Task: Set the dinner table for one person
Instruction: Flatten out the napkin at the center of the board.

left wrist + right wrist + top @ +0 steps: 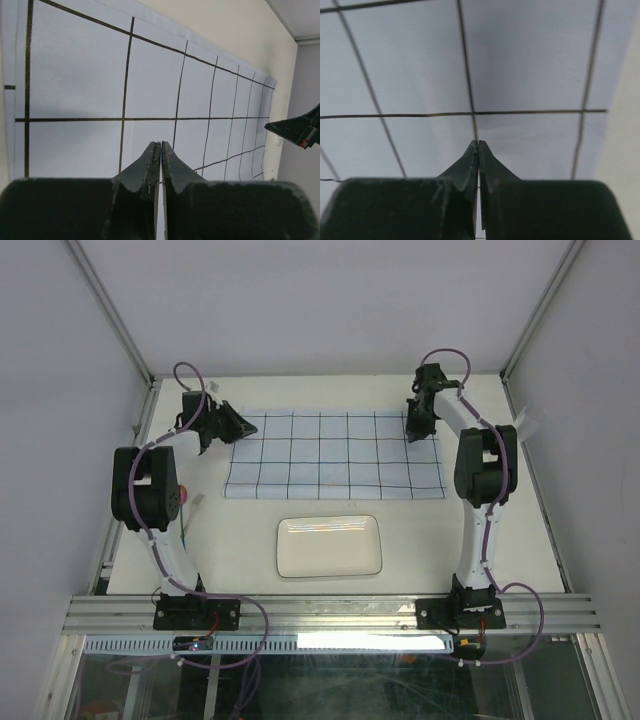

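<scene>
**Trouble, if it comes, starts at the far corners**

**Top view.** Nearest is the rail [330,612] carrying both arm bases. Beyond it the plate [329,546] lies on the worktop [240,540], close to the cloth [335,455] but not touching it. The cloth is spread over the far half, its near edge a little wavy. The left end effector [232,425] sits at its far left corner and the right end effector [417,423] at its far right corner.

My guess is that a pull from one arm alone would skew or ruck the cloth. A pull toward the rail could slide the cloth's near edge into the plate and shove it. The worktop, the thing to be set, runs from the rail to the back wall. It is plain, matte and cream, so the cloth may drag on it rather than glide. Grey panels [50,390] and metal posts close both sides. Each elbow stands near one, so a wide swing could strike it.

**Left wrist view.** The left fingers [145,170] are pressed together low over the gridded cloth. A pale sliver shows between them, and I cannot tell whether it is a caught hem. If it is, lifting without letting go would peel up that corner.

**Right wrist view.** The right fingers [462,165] are pressed together too, with cloth beneath and bare worktop at the right edge. Whether they pinch anything I cannot tell
</scene>
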### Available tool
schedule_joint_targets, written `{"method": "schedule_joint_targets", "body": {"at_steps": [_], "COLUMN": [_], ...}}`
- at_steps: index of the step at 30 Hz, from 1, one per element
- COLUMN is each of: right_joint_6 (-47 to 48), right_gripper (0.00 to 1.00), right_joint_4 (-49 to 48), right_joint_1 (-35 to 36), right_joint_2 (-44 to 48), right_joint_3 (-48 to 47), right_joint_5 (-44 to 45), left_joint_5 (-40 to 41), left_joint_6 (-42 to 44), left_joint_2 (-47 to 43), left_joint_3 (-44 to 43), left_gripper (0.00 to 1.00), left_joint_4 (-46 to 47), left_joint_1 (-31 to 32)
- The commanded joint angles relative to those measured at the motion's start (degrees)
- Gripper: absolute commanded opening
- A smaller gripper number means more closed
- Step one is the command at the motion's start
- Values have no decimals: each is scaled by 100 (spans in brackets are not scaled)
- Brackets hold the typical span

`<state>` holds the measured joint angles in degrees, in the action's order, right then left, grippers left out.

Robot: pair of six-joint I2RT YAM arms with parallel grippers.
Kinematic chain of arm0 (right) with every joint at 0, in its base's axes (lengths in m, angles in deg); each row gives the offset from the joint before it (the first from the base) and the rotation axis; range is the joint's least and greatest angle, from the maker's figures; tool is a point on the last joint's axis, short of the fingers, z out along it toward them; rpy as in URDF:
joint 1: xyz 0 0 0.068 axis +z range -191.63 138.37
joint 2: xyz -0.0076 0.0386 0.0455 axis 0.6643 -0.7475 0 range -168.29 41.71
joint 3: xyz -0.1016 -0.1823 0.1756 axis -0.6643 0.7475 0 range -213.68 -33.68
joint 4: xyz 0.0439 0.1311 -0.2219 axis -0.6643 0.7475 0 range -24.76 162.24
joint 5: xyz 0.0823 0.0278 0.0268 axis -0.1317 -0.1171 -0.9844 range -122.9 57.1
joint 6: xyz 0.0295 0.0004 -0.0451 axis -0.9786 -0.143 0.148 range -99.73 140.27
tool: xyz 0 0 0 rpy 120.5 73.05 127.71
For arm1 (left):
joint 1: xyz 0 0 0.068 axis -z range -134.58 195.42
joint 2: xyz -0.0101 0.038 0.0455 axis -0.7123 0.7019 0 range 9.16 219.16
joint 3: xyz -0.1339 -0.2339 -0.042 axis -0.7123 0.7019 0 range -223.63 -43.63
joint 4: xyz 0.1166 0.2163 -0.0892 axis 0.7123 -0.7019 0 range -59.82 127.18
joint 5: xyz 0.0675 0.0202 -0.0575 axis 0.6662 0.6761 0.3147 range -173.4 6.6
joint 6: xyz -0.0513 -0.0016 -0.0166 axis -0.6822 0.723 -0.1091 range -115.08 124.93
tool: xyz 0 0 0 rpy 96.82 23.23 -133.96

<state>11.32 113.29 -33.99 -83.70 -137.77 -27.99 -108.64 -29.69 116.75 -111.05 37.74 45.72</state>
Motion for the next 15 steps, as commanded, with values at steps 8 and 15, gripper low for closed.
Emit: {"method": "schedule_joint_targets", "body": {"at_steps": [8,15], "right_joint_6": [-844,-817], "right_gripper": [0,0], "right_joint_4": [-1754,-1635], "right_joint_1": [-420,-469], "right_joint_2": [-621,-1709], "right_joint_3": [-1548,-3087], "right_joint_5": [-2885,-2782], "left_joint_5": [-920,-732], "left_joint_6": [-516,-410], "left_joint_2": [1452,2297], "left_joint_3": [-1978,-3195], "left_gripper": [4,2], "left_joint_4": [885,662], "left_joint_1": [-147,-159]}}
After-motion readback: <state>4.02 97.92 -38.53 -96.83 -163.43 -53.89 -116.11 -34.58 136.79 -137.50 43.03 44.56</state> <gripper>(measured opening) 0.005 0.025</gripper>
